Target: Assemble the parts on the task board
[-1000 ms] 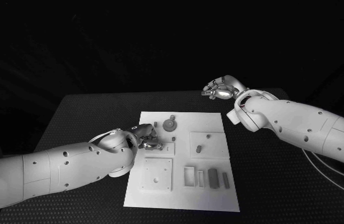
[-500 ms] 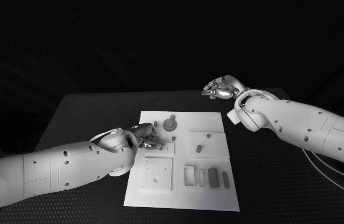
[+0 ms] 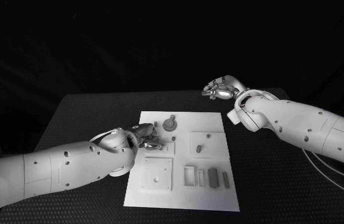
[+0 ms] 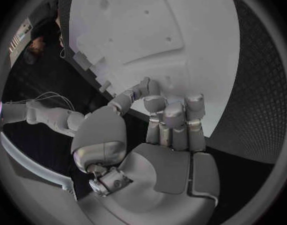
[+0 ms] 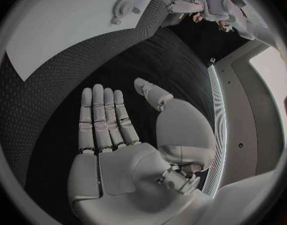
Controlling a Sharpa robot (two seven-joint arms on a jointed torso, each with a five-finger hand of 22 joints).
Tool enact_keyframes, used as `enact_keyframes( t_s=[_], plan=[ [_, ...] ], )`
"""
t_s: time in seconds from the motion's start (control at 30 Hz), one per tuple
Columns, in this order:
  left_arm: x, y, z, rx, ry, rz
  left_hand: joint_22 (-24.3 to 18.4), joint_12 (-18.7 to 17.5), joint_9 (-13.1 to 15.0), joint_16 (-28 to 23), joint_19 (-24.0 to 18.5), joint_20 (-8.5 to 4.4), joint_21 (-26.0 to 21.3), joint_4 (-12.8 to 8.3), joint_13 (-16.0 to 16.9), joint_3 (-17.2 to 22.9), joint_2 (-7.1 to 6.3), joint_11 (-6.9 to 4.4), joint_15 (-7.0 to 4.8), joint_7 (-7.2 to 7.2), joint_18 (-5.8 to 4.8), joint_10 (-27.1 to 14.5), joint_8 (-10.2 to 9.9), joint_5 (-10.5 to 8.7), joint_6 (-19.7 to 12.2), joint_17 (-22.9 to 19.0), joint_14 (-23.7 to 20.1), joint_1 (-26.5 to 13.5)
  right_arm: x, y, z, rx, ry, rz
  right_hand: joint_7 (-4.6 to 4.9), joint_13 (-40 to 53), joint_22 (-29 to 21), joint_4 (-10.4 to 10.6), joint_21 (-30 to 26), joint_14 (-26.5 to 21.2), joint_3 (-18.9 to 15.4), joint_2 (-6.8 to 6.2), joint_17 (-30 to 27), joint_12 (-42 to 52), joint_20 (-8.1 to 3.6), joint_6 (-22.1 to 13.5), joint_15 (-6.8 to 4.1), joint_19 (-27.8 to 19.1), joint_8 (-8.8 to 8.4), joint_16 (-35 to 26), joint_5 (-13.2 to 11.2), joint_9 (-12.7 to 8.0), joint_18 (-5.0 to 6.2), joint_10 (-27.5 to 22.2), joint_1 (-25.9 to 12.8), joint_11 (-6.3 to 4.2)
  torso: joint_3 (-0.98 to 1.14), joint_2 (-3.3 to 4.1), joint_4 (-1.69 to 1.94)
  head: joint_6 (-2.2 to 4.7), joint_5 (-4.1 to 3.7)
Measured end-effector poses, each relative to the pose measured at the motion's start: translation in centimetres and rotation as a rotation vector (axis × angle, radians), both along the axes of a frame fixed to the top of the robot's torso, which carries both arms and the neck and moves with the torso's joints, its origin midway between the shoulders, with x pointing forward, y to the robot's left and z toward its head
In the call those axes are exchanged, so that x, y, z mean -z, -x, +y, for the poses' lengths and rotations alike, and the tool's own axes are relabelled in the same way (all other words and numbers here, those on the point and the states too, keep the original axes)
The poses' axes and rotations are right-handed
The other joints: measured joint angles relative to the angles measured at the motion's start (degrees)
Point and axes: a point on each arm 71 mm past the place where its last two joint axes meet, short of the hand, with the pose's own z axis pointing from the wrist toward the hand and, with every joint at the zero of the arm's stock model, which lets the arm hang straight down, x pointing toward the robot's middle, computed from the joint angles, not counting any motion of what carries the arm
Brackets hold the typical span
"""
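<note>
A white board (image 3: 208,184) lies mid-surface. The left hand (image 3: 147,137) rests at its left edge, fingers (image 4: 175,117) curled down; whether they pinch a piece cannot be told. The right hand (image 3: 220,91) hovers well beyond the board, fingers (image 5: 105,115) flat, released. A slip could knock the round piece (image 3: 170,123) nearby. Slots (image 3: 190,176) near the front sit beside grey bars (image 3: 213,175).

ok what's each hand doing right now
left hand: fingers curled over the task board, a grip cannot be told
right hand: open, holding nothing
</note>
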Motion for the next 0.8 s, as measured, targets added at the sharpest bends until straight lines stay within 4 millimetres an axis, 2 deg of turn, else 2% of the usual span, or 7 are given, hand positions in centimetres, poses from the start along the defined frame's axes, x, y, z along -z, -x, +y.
enact_keyframes(
  t_s=[0.37, 0.4, 0.5, 0.57, 0.7, 0.77, 0.8],
  plan=[
    [-0.1, 0.0, -0.2, 0.01, -0.015, 0.0, 0.0, 0.83, 0.0, 0.58, 0.0, 0.0, 0.0, -0.22, 0.22, -0.23, 0.01, -0.09, -0.01, -0.02, -0.01, -0.09, 0.9, 0.35, 0.01, 0.18, 0.01, -0.01, 0.0, 0.0, 0.1, -0.001, 0.0, 0.0, 0.02, -0.05, 0.05, 0.0, 0.0, 0.0, 0.0, 0.0, -0.05, 0.0, 0.0, -0.02, 0.0, 0.0, 0.0, 0.0, 0.0, 0.0, 0.0, 0.0, 0.0, 0.0, 0.0, -0.01, 0.0, -0.16, -0.03],
    [-0.1, -0.1, -0.2, 0.01, -0.017, 0.0, 0.0, 1.0, 0.0, 0.58, 0.0, 0.0, 0.0, -0.22, 0.22, -0.23, 0.01, -0.09, -0.01, -0.03, -0.01, -0.09, 1.19, 1.56, 0.01, 0.2, 0.02, -0.01, 0.0, 0.0, 0.1, -0.001, 0.0, 0.001, 0.1, -0.05, 0.05, 0.0, 0.0, 0.0, 0.0, 0.0, -0.05, 0.0, 0.0, -0.09, 0.0, 0.0, 0.0, 0.0, 0.0, 0.0, 0.0, 0.0, 0.0, 0.0, 0.0, -0.01, 0.0, -0.16, -0.02],
    [-0.1, -0.1, -0.4, 0.013, -0.019, 0.001, 0.0, 1.11, 0.01, 0.58, 0.0, 0.0, 0.0, -0.22, 0.22, -0.23, 0.01, -0.09, -0.02, -0.04, -0.01, -0.09, 1.53, 1.77, 0.01, 0.24, 0.02, -0.01, 0.0, 0.0, 0.1, -0.001, 0.0, 0.001, 0.15, -0.05, 0.05, 0.0, 0.0, 0.0, 0.0, 0.0, -0.05, 0.0, 0.0, -0.15, 0.0, 0.0, 0.0, 0.0, 0.0, 0.0, 0.0, 0.0, 0.0, 0.0, 0.0, -0.01, -0.01, -0.19, 0.01],
    [-0.1, -0.1, -0.5, 0.015, -0.021, 0.002, -0.01, 1.11, 0.01, 0.58, 0.0, 0.0, 0.0, -0.23, 0.24, -0.24, 0.01, -0.09, -0.01, -0.04, -0.02, -0.09, 1.98, 2.82, 0.01, 0.24, 0.02, -0.02, 0.0, 0.0, 0.1, -0.001, 0.0, 0.001, 0.15, -0.05, 0.05, 0.0, 0.0, 0.0, 0.0, 0.0, -0.05, 0.0, 0.0, -0.15, 0.0, 0.0, 0.0, 0.0, 0.0, 0.0, 0.0, 0.0, 0.0, 0.0, 0.0, -0.01, -0.01, -0.21, 0.01],
    [-0.2, -0.1, -0.8, 0.021, -0.023, 0.006, 0.04, 1.11, 0.21, 0.8, 0.0, 0.0, 0.0, -0.3, 0.27, -0.31, 0.12, -0.09, -0.02, -0.05, -0.03, -0.09, 2.64, 3.68, 0.0, 0.23, 0.02, -0.13, 0.0, 0.0, 0.1, -0.002, 0.0, 0.001, 0.15, -0.1, 0.11, 0.0, -0.23, 0.0, 0.0, 0.0, -0.05, 0.0, 0.0, -0.15, 0.0, 0.0, 0.0, 0.0, 0.0, 0.0, 0.0, 0.0, 0.0, 0.0, 0.0, -0.01, -0.01, -0.23, 0.01],
    [-0.2, -0.1, -1.0, 0.028, -0.026, 0.011, 0.04, 1.16, 0.23, 0.8, 0.0, 0.0, 0.0, -0.3, 0.27, -0.32, 0.41, -0.08, -0.02, -0.06, -0.04, -0.09, 4.07, 4.19, 0.0, 0.23, 0.02, -0.44, 0.0, 0.0, 0.1, -0.002, -0.001, 0.001, 0.15, -0.1, 0.11, 0.0, -0.23, 0.0, 0.0, 0.0, -0.05, 0.0, 0.0, -0.15, 0.0, 0.0, 0.0, 0.0, 0.0, 0.0, 0.0, 0.0, 0.0, 0.0, 0.01, -0.01, -0.01, -0.23, 0.01],
    [-0.1, 0.0, -1.1, 0.033, -0.028, 0.015, 0.04, 1.36, 0.25, 0.8, 0.0, 0.0, 0.0, -0.31, 0.27, -0.33, 0.6, -0.08, -0.01, -0.06, -0.05, -0.09, 4.76, 6.04, 0.01, 0.27, 0.02, -0.64, 0.0, 0.0, 0.1, -0.003, -0.001, 0.002, 0.15, -0.1, 0.11, 0.0, -0.23, 0.0, 0.0, 0.0, -0.05, 0.0, 0.0, -0.15, 0.0, 0.0, 0.0, 0.0, 0.0, 0.0, 0.0, 0.0, 0.0, 0.0, 0.01, -0.01, -0.01, -0.23, 0.01]
  ],
)
